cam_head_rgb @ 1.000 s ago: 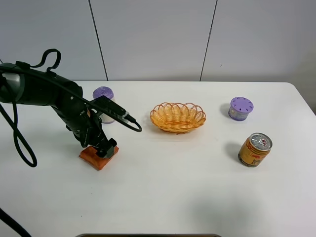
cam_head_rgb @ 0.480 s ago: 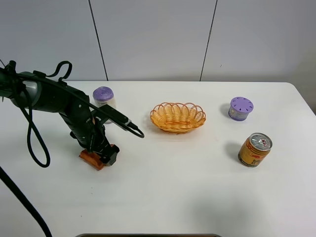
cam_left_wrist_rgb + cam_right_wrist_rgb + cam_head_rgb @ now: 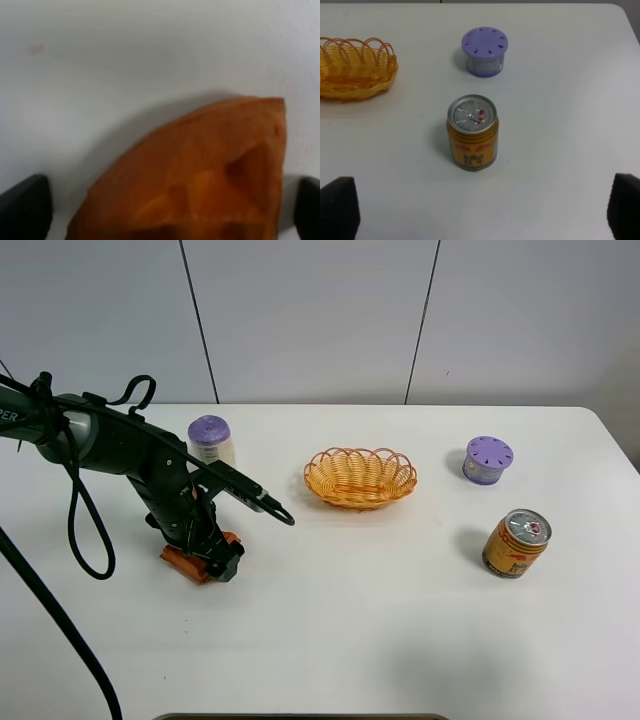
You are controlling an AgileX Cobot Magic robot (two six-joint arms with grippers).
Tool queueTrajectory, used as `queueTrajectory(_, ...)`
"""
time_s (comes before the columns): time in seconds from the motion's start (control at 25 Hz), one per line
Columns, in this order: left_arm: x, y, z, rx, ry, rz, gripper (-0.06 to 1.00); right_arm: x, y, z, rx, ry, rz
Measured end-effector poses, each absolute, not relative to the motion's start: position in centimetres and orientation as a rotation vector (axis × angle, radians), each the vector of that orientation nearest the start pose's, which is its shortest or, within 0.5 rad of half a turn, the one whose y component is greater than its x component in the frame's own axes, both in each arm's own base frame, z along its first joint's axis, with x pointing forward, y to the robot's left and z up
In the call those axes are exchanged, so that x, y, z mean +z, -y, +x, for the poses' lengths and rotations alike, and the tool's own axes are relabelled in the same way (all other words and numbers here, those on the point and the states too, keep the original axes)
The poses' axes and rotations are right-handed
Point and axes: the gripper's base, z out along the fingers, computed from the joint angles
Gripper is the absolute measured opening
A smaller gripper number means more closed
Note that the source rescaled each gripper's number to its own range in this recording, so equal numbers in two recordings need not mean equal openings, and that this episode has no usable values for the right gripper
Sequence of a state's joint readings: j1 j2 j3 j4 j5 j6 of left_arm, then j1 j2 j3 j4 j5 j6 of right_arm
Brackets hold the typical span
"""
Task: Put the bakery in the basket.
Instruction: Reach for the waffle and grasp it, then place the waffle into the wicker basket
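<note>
The 2 dark fingers [image 3: 24, 207] of the left gripper [image 3: 214, 556] stand wide, 1 on each side of the bakery [image 3: 200, 180]. A thin strip of white table [image 3: 350, 630] seems to show between each tip and the wedge, so they bracket it without pinching. The gripper points steeply down from above, probably so that the closing fingers meet the wedge's sides rather than its gridded top. The bakery lies flat on the table, toward the left front and well apart from the basket [image 3: 360, 496], which sits empty near the middle, farther back and to the right. I judge the grasp to be the step in hand, with the lift and carry not yet done. Since the wedge tapers, a squeeze across it could push it out sideways. The right gripper [image 3: 481, 207] is spread wide on nothing, with the can [image 3: 472, 132], a purple-lidded pot [image 3: 484, 51] and the basket's end before it. It sits out of the high view, likely so the left arm works alone.
</note>
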State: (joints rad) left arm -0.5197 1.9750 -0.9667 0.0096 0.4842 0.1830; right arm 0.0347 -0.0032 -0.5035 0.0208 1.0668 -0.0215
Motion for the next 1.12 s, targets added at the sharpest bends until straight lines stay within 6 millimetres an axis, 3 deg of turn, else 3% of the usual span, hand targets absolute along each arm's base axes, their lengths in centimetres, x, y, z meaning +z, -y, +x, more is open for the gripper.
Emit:
queueTrajectory(0.08, 9.14, 16.43, 28.71, -0.042, -2.795, 1.024, 0.87, 27.77, -0.14, -0.61, 0.033, -2.043, -0.059)
queueTrajectory(0.12, 9.14, 16.43, 28.72, -0.042, -2.794, 1.024, 0.72, 27.77, -0.14, -0.61, 0.033, -2.043, -0.059)
queueTrajectory(0.16, 9.14, 16.44, 28.74, -0.043, -2.792, 1.023, 0.55, 27.77, -0.14, -0.61, 0.033, -2.043, -0.059)
queueTrajectory(0.24, 9.14, 16.48, 28.74, -0.048, -2.793, 1.014, 0.02, 27.77, -0.14, -0.61, 0.033, -2.043, -0.059)
queueTrajectory(0.96, 9.1, 16.3, 28.49, -0.039, -2.842, 0.977, 0.01, 27.77, -0.14, -0.61, 0.033, -2.043, -0.059)
queueTrajectory(1.12, 9.98, 16.26, 28.42, -0.042, -2.832, 0.972, 0.01, 27.77, -0.14, -0.61, 0.033, -2.043, -0.059)
